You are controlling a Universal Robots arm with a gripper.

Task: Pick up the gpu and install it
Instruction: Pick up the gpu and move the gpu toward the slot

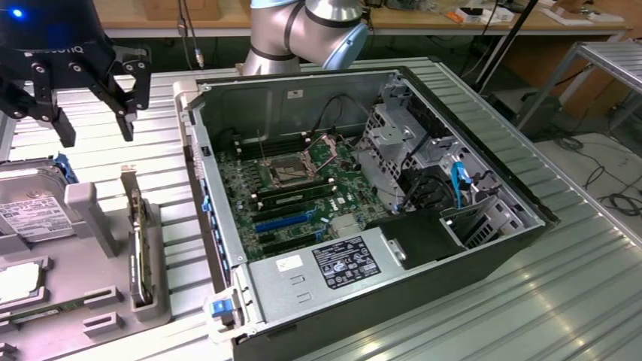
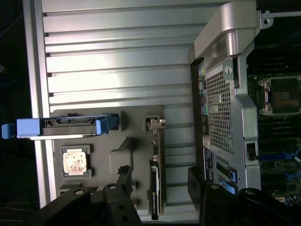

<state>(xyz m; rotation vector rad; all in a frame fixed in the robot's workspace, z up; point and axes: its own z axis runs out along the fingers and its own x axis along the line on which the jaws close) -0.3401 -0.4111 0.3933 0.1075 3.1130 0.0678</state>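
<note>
The gpu (image 1: 134, 244) stands on its long edge in a slot of the grey holder tray (image 1: 101, 286), left of the open computer case (image 1: 482, 248) in the exterior view. Its silver bracket points toward the far side of the table. My gripper (image 1: 95, 129) hangs open well above the table, over the gpu in the tray, holding nothing. In the wrist view the gpu (image 2: 154, 190) lies between my two black fingertips (image 2: 125, 178), with the gripper (image 2: 160, 181) high above it. The motherboard (image 1: 291, 188) shows blue and black slots.
A silver hard drive (image 1: 30, 214) with blue rails stands in the tray beside the gpu, hard drive (image 2: 70, 127) in the wrist view. A processor chip (image 2: 75, 161) lies in a tray recess. The case's rear panel (image 2: 225, 108) rises close beside the tray. The ribbed metal table (image 1: 561, 286) extends around.
</note>
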